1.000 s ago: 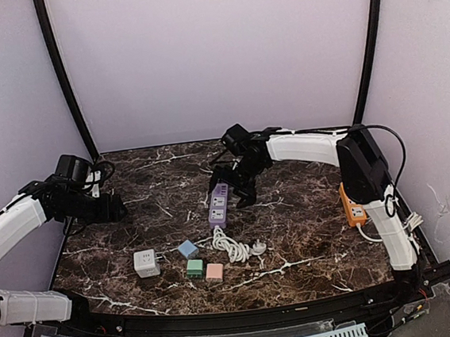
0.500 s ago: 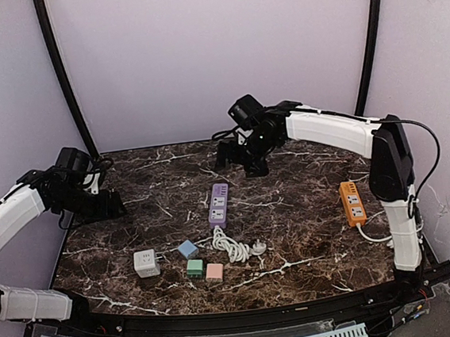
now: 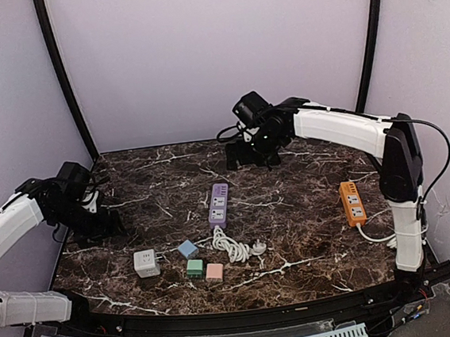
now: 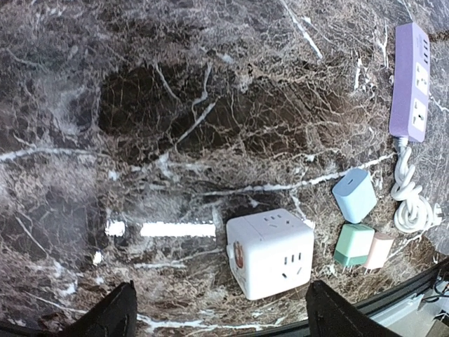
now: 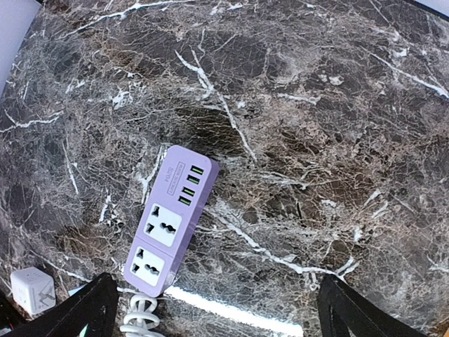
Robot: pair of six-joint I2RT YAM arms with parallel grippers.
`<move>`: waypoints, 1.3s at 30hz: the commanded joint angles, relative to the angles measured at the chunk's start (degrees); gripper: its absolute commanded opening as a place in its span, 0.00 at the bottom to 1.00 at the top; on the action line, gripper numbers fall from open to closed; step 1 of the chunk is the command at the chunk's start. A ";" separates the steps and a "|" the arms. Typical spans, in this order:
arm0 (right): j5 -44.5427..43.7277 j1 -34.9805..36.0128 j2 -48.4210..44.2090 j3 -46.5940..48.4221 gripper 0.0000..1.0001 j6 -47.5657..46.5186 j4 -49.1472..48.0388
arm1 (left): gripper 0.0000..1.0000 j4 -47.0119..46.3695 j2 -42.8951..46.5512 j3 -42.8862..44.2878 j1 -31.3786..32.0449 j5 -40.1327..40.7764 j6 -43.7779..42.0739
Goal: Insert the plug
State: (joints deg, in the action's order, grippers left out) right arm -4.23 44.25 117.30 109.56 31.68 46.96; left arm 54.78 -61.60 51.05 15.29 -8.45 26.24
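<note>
Right fingers (image 5: pixel 88 312) well apart from plug (image 3: pixel 258 250)

The right hand (image 3: pixel 254 159) has drawn back from the purple strip (image 3: pixel 219 204); the left hand (image 3: pixel 109 225) seemingly sank.

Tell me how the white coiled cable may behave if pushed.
The white cable lies in loose coils, so it is probably floppy and would bunch up, not slide whole. It joins the purple power strip, so pulling may drag that.
</note>
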 commanded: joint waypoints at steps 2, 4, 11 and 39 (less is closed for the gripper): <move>-3.49 0.58 -1.46 2.28 0.99 -2.72 0.37 | 0.97 2.68 2.79 -3.16 1.22 -3.72 2.93; -4.73 0.57 -1.58 2.33 0.99 -1.81 1.10 | 0.98 2.77 3.08 -3.91 1.96 -4.39 3.64; -9.79 0.57 -2.60 0.42 0.99 -0.66 2.23 | 0.99 2.39 4.25 -4.82 6.75 -3.20 6.90; -5.81 -1.29 -4.64 -2.97 0.99 -4.98 1.28 | 0.96 -2.17 -4.49 -2.65 28.73 10.95 31.60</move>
State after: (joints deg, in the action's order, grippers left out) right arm -10.76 43.75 115.59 107.20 28.34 49.30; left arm 55.44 -62.06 47.00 41.98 -0.69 54.39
